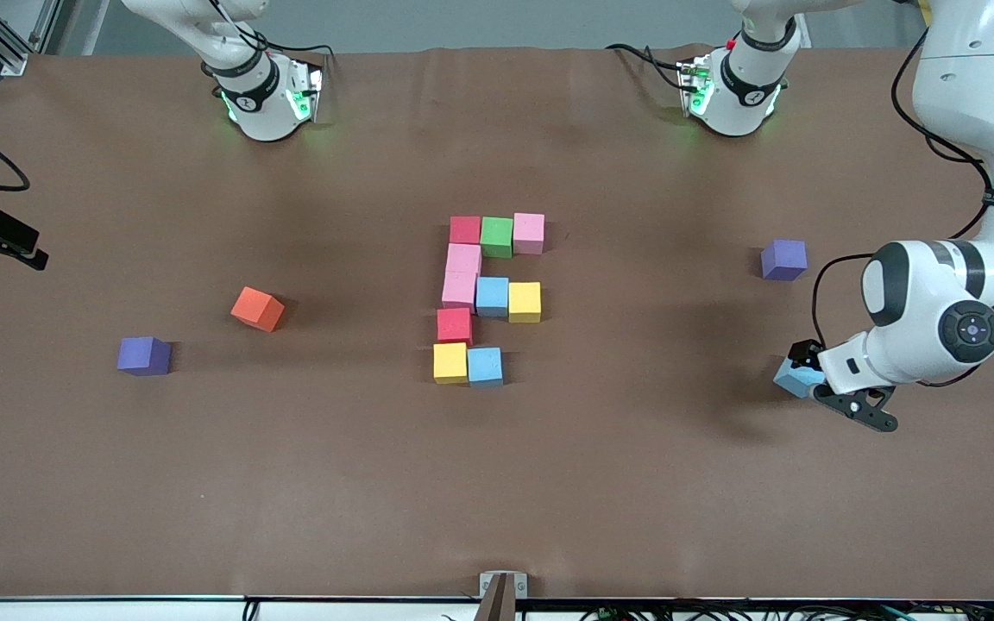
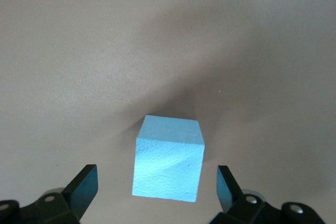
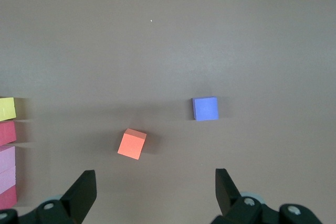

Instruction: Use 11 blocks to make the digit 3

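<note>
Ten blocks (image 1: 488, 297) laid touching on the brown table (image 1: 497, 483), forming an unfinished digit 3 (image 1: 469, 297): top row red, green, pink; two pink down the spine; middle row light blue and yellow beside the lower pink; red below; bottom row yellow and light blue, third place unfilled.

Eleventh, a light blue block (image 2: 169, 165), toward the left arm's end of the table from the digit, somewhat nearer the front camera than its bottom row.

Left gripper (image 2: 157, 190) low over that block, fingers (image 2: 84, 186) spread on either side, not gripping.

Right gripper (image 3: 156, 191) up over the table, fingers released, nothing held; orange cube (image 3: 132, 144) and purple cube (image 3: 205, 108) beneath it, toward the right arm's end from the digit.

Second purple cube (image 1: 783, 260) toward the left arm's end from the digit
</note>
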Tool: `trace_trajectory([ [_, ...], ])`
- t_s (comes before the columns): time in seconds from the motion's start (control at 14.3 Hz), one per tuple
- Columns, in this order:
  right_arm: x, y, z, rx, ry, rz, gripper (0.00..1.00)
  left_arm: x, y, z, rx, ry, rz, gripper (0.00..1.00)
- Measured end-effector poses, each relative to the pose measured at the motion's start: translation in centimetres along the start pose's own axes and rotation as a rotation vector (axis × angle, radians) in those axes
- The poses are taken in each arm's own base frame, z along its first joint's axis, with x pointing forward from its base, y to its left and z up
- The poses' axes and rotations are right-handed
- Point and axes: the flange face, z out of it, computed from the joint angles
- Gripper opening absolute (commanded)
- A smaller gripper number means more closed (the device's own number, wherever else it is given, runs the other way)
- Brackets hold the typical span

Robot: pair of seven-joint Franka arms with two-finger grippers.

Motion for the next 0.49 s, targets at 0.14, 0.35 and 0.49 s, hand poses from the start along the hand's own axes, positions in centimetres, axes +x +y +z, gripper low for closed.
trace_trajectory([
  [0.14,0.0,0.0,0.0,0.000,-0.001,0.003,1.00,-0.1,0.2,0.3,0.001,-0.008,0.019,1.00],
  [0.35,0.0,0.0,0.1,0.000,-0.002,0.005,1.00,-0.8,0.8,1.7,-0.015,-0.033,0.026,1.00],
  [0.49,0.0,0.0,0.1,0.000,-0.002,0.006,1.00,-1.2,1.1,2.4,-0.022,-0.045,0.028,1.00],
])
